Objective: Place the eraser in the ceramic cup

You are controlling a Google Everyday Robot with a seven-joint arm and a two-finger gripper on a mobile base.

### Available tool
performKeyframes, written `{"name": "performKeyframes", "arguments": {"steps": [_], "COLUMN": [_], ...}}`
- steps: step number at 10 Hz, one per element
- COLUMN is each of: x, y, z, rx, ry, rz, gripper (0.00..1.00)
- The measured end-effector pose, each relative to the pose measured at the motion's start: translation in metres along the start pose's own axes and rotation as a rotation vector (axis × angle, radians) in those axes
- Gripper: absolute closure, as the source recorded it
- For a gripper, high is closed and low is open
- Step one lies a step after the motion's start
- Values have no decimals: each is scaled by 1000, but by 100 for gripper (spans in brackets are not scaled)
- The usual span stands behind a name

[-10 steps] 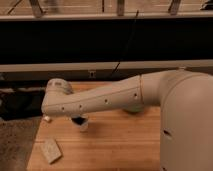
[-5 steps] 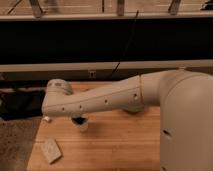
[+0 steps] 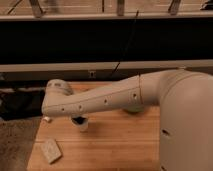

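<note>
At the near left of the worktop (image 3: 115, 145) lies the eraser (image 3: 51, 150), a pale flat block whose long axis runs from far-left to near-right, with nothing holding it. Just right of it and farther back stands the ceramic cup (image 3: 81, 124), tucked under the left end of the robot arm (image 3: 95, 102). The claw is hidden beneath that end, so I cannot tell how wide it is or whether it holds anything. By my judgement it sits about over the cup, so the eraser lies nearer and to its left, apart from the cup. A pale green bowl (image 3: 133, 109) peeks out behind the arm to the right.
</note>
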Motion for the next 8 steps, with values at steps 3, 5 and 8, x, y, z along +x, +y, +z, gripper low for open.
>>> {"name": "performKeyframes", "arguments": {"steps": [3, 5, 8], "x": [1, 1, 2], "y": [-1, -2, -2], "z": [0, 0, 1], "rx": [-1, 0, -1], "ry": [7, 9, 14], "rz": [-3, -5, -5], "gripper": [95, 95, 91]}}
